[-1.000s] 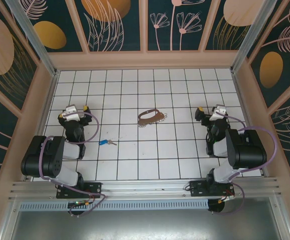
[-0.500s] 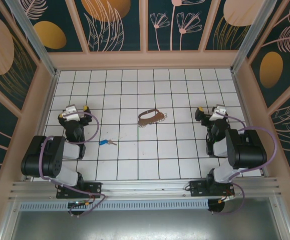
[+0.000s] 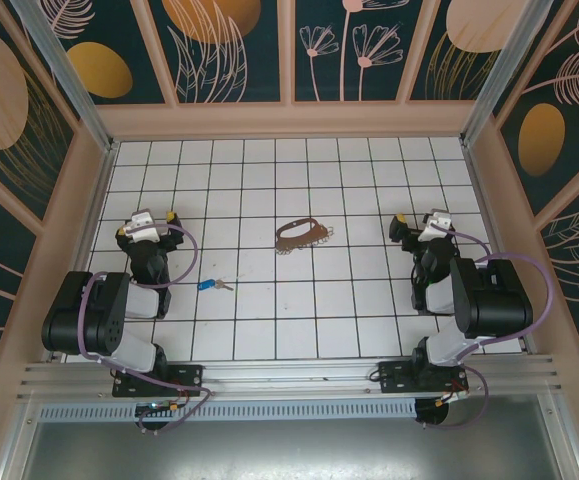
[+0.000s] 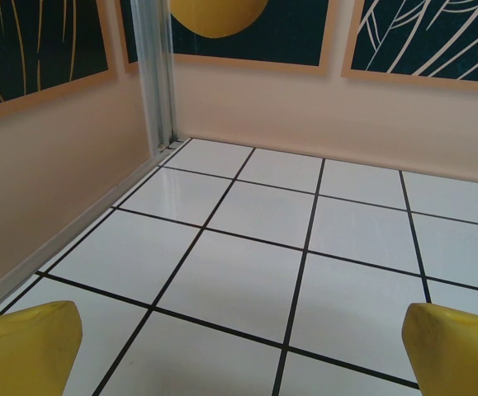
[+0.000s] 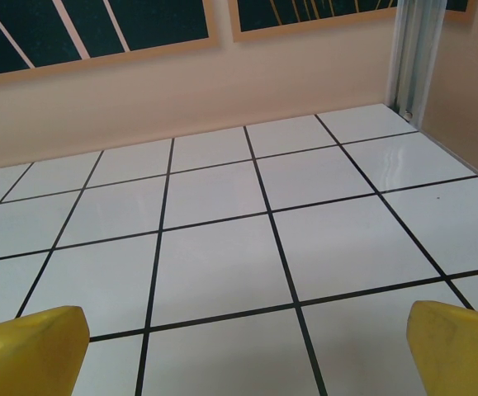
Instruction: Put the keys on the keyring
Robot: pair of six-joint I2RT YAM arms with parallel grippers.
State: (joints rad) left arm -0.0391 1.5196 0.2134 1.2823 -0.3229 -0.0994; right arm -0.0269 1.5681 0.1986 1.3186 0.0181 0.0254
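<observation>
1. Keys, silver with a blue head, lie flat on the white tiled table, left of the keyring and nearer the arm bases, clearly apart from it.
2. Keyring: a brown strap loop lying flat, with nothing touching it.
3. Left gripper sits well left of the keyring, jaws spread wide, yellow fingertips holding nothing.
4. Right gripper sits well right of the keyring, jaws equally wide and empty over bare tiles.

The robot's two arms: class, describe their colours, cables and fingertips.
Left arm and right arm: chunky black links with pale grey joints, a thin lilac cable looping along each. Left gripper and right gripper: white wrist block, bright yellow fingertips.
</observation>
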